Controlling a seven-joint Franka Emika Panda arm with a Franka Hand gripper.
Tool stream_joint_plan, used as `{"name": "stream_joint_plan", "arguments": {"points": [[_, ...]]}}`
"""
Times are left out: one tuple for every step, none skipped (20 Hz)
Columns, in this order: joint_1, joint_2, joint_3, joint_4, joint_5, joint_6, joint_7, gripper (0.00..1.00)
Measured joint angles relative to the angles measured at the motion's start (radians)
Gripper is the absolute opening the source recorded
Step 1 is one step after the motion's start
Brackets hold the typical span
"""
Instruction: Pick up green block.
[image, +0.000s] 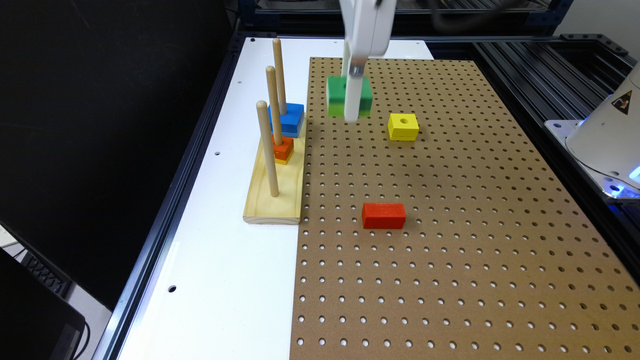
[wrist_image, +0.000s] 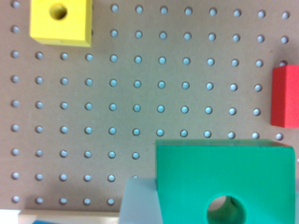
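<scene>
Exterior view: you're seeing the pincer (image: 352, 97) pinching the green block (image: 337, 95), hanging above the pegboard (image: 450, 225), yellow block (image: 403, 126) near.

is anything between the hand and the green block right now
Nothing visible. The hand is already at the green block, a white finger crossing its front face. The yellow block and red block lie apart on the pegboard.

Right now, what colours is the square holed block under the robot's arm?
Dark green on top, lime-green beneath: the square green block, clearest in the exterior view.
</scene>
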Motion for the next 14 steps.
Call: {"name": "stream_joint_plan", "arguments": {"points": [[0.000, -0.011, 0.001, -0.001, 0.0000, -0.010, 0.000, 0.00], [0.000, -0.013, 0.001, -0.001, 0.0000, -0.011, 0.000, 0.00], [0.000, -0.011, 0.001, -0.001, 0.0000, -0.011, 0.000, 0.00], [0.000, -0.012, 0.001, 0.001, 0.0000, -0.011, 0.000, 0.00], [0.000, -0.018, 0.001, 0.005, 0.0000, -0.014, 0.000, 0.00], [0.000, -0.029, 0.001, 0.011, 0.0001, -0.027, 0.000, 0.00], [0.000, -0.043, 0.001, 0.016, 0.0004, -0.045, 0.000, 0.00], [0.000, -0.056, 0.001, 0.020, 0.0010, -0.060, 0.000, 0.00], [0.000, -0.071, 0.001, 0.021, 0.0016, -0.075, 0.000, 0.00], [0.000, -0.082, 0.001, 0.021, 0.0020, -0.086, 0.000, 0.00], [0.000, -0.089, 0.001, 0.021, 0.0023, -0.092, 0.000, 0.00], [0.000, -0.091, 0.001, 0.021, 0.0023, -0.093, 0.000, 0.00], [0.000, -0.090, 0.001, 0.021, 0.0023, -0.093, 0.000, 0.00], [0.000, -0.089, 0.001, 0.021, 0.0023, -0.093, 0.000, 0.00]]}}
